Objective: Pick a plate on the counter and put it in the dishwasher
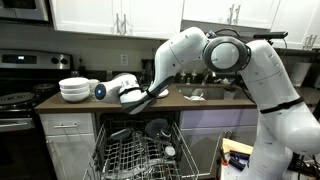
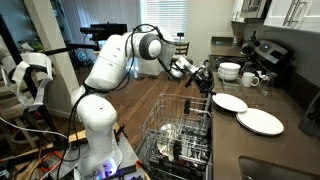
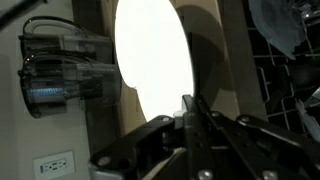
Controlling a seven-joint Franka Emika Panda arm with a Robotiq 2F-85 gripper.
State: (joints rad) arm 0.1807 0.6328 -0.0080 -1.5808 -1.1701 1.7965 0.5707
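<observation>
Two flat white plates lie on the dark counter (image 2: 285, 148): one (image 2: 229, 102) close to my gripper (image 2: 204, 84), a second (image 2: 260, 121) nearer the camera. In the wrist view, which is turned sideways, a plate (image 3: 150, 50) shows as a bright oval. My gripper (image 3: 190, 104) is shut, its fingers pinching the plate's rim between them. The dishwasher stands open below the counter with its wire rack (image 1: 140, 150) (image 2: 185, 135) pulled out. In an exterior view the gripper (image 1: 153, 96) is low over the counter (image 1: 200, 102).
A stack of white bowls (image 1: 75, 88) (image 2: 230, 70) and a mug (image 2: 250, 78) stand beyond the gripper. Further along is the stove (image 1: 18, 100). A clear blender (image 3: 60, 70) stands by the wall. Dishes sit in the rack.
</observation>
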